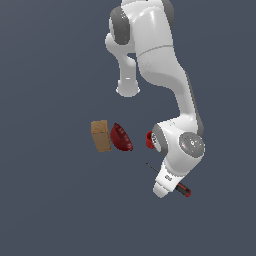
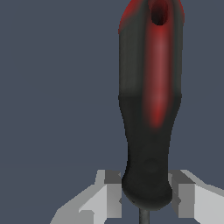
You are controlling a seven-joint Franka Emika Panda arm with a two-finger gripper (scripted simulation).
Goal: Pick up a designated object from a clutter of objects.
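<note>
On the exterior view's left stands an upright tan cardboard-coloured box (image 1: 101, 135), just beside it a tilted dark red bowl (image 1: 121, 137), then a small red cup (image 1: 149, 139) half hidden behind the white arm (image 1: 181, 145). The screwdriver (image 1: 183, 189) lies on the plain slate-grey tabletop (image 1: 50, 200) on the right, its middle covered by the wrist, thin shaft and black-and-red handle end showing either side. In the wrist view the fingers (image 2: 188, 199) stand apart flanking the smooth handle's base (image 2: 148, 131); contact cannot be told.
</note>
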